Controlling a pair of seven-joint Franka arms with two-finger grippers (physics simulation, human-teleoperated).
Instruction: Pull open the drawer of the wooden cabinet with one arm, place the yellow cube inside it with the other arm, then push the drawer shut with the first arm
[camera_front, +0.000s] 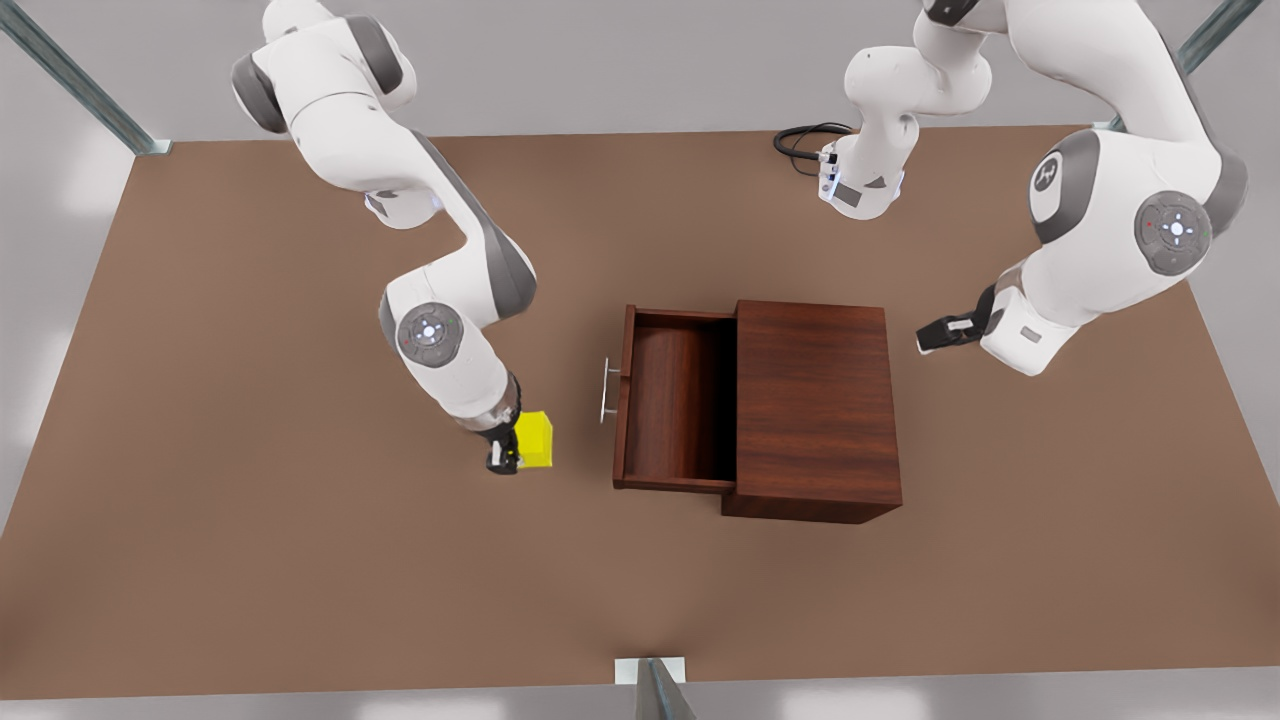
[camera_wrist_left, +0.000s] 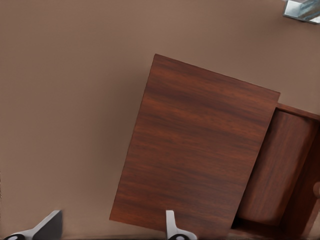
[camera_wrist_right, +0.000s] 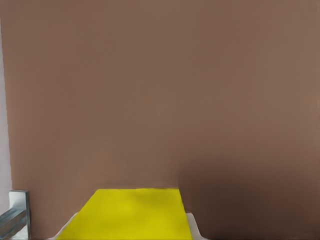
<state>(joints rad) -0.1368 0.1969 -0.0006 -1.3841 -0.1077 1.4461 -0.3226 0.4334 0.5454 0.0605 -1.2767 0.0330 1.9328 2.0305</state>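
Beside the wooden cabinet (camera_front: 812, 408), on the front view's left, the drawer (camera_front: 672, 400) already stands pulled out and empty. Farther that way from the cabinet, the right gripper (camera_front: 503, 452) is clamped on the yellow cube (camera_front: 534, 439). The left gripper (camera_front: 935, 335), fingers apart, waits on the cabinet's opposite side. Placing and closing remain.

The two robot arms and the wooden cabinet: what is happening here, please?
The drawer of the wooden cabinet is already pulled open and holds nothing yet. The right claw, at the front view's left, is shut on the yellow cube well above the table, beside the drawer front. The left claw waits open on the cabinet's other side. The cube is not yet in the drawer.
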